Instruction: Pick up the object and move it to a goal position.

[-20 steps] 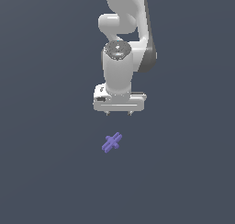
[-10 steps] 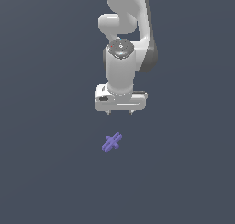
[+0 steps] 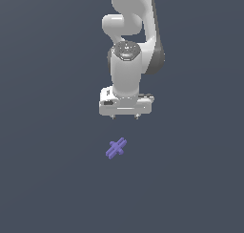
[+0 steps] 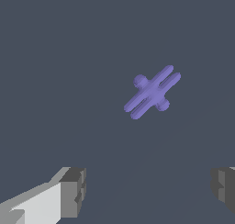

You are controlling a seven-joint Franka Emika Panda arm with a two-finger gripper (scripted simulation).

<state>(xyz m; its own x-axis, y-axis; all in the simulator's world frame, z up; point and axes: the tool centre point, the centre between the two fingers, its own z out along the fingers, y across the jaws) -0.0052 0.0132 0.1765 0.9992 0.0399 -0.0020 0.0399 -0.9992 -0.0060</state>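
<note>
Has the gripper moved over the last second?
Yes, slightly. In the exterior view the gripper has crept to the right, no closer to the purple cross piece, which lies where it was; a gap remains.

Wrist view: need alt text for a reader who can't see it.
A small purple-blue cross of crossed bars lies alone on a plain dark grey floor, untouched. Two grey fingers of the open gripper frame the foreground, spread wide, with the cross beyond them rather than between them.
</note>
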